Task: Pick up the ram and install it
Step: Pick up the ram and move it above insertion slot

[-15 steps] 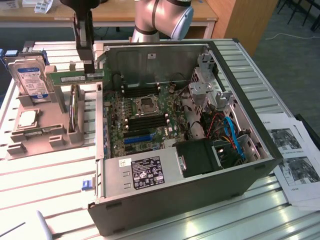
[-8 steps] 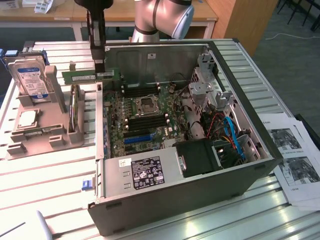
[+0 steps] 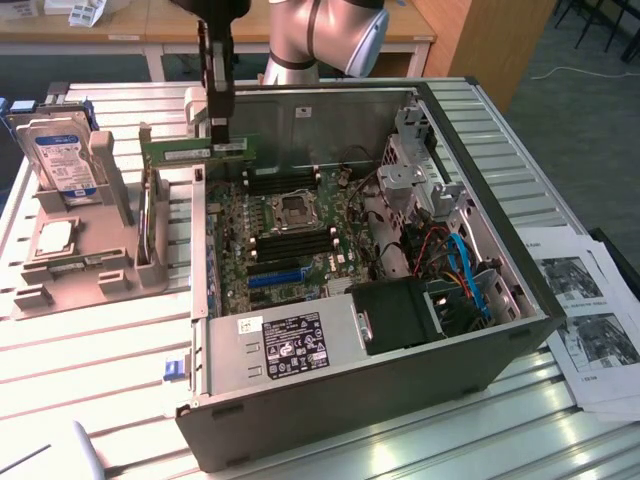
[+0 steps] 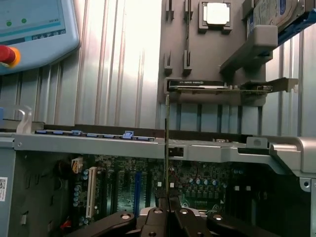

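Observation:
The ram is a long green stick with a pale label. It hangs level in the air over the rim of the open computer case, on the exterior view's left. My gripper comes down from above and is shut on the ram near its right end. In the wrist view the ram shows edge-on as a thin line running out from between my fingertips, across the case rim. Below it lies the green motherboard with its black memory slots beside the processor socket.
A grey fixture to the exterior view's left of the case holds a hard drive, a processor chip and an upright card. Papers lie at the right. A teach pendant rests on the ribbed table.

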Action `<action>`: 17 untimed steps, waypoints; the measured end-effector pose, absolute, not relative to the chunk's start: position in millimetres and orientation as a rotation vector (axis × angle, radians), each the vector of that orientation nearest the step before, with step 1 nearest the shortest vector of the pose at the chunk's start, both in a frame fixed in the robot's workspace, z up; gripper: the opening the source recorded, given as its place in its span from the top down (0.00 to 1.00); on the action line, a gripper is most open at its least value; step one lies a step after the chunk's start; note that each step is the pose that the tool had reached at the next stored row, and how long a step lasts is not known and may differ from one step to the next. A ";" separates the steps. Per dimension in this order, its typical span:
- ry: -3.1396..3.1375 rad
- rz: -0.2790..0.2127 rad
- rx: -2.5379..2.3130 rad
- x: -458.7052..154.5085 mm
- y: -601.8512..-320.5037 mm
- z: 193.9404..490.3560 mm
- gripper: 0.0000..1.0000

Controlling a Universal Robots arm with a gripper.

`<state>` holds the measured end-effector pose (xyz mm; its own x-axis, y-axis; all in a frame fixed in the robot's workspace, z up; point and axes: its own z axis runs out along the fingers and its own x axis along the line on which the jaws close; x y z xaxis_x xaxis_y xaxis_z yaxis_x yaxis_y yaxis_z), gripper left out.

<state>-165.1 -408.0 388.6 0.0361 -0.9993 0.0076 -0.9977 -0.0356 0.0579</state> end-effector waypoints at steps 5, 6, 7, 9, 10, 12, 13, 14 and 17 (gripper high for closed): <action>-2.148 -0.054 2.227 -145.9 -408.0 388.6 0.89; -2.148 -0.054 2.227 -142.0 -408.0 388.6 0.89; -2.148 -0.054 2.227 -138.1 -408.0 388.6 0.89; -2.148 -0.054 2.227 -130.5 -408.0 388.6 0.89; -2.148 -0.054 2.227 -126.3 -408.0 388.6 0.89; -2.148 -0.054 2.227 -119.0 -408.0 388.5 0.89; -2.148 -0.054 2.227 -115.4 -408.0 388.6 0.89; -2.148 -0.054 2.227 -111.5 -408.0 388.6 0.89; -2.148 -0.054 2.227 -100.1 -408.0 388.6 0.89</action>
